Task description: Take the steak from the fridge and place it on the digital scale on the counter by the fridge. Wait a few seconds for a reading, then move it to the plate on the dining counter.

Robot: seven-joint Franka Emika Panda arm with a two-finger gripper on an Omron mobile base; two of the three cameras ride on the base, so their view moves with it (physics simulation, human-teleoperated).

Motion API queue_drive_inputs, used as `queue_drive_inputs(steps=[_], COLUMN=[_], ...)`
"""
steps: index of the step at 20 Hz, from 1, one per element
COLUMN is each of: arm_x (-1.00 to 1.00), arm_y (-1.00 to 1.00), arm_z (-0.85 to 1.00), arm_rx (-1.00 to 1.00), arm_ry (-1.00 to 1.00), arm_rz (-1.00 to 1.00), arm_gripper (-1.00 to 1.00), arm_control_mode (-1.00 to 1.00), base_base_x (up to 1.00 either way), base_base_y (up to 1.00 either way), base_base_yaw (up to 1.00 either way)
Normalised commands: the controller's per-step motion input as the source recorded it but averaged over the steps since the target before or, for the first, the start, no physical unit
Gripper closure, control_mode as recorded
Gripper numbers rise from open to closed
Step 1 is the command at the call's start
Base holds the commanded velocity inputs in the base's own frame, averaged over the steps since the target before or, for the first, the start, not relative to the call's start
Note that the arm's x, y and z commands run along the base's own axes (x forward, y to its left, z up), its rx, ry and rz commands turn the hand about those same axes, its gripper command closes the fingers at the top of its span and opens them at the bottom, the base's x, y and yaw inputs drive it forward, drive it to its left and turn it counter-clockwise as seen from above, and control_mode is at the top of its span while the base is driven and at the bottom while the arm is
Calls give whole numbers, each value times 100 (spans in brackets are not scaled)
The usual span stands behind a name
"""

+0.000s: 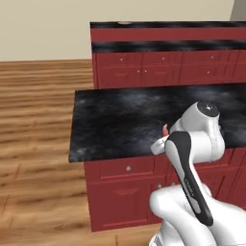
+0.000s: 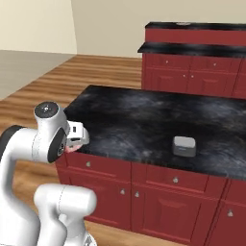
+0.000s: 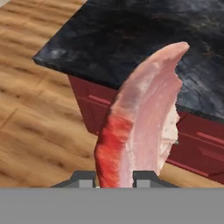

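The steak (image 3: 144, 118), a pink slab with a red lower edge, stands on edge between my fingertips in the hand view. My gripper (image 3: 114, 180) is shut on it. From the base views the gripper (image 2: 73, 145) hangs at the front edge of the near black counter (image 2: 144, 120), close to its left corner, and a red sliver of steak (image 1: 166, 129) shows beside the hand. The digital scale (image 2: 184, 145), a small light-grey square, sits on that counter well to the right of the gripper. The fridge is out of view. I cannot make out the plate.
Red knobbed cabinets (image 2: 144, 187) stand under the near counter. Behind it rises a stepped two-level black-topped counter (image 1: 163, 45); a tiny pale thing (image 1: 125, 22) lies on its upper level, too small to name. Wood floor (image 1: 38, 144) spreads to the left.
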Motion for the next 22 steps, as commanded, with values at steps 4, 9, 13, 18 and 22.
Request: queue_drive_inputs(steps=[4, 9, 13, 18, 22], arm_x=[0, 0, 0, 0, 0], arm_y=[0, 0, 0, 0, 0], arm_z=[0, 0, 0, 0, 0], arm_rx=[0, 0, 0, 0, 0], arm_ry=[0, 0, 0, 0, 0], arm_rz=[0, 0, 0, 0, 0], arm_gripper=[100, 100, 100, 100, 100], arm_control_mode=[100, 100, 100, 100, 100], base_base_x=[33, 27, 25, 30, 49], base_base_y=[100, 100, 100, 100, 100], base_base_yaw=[-8, -15, -22, -24, -26])
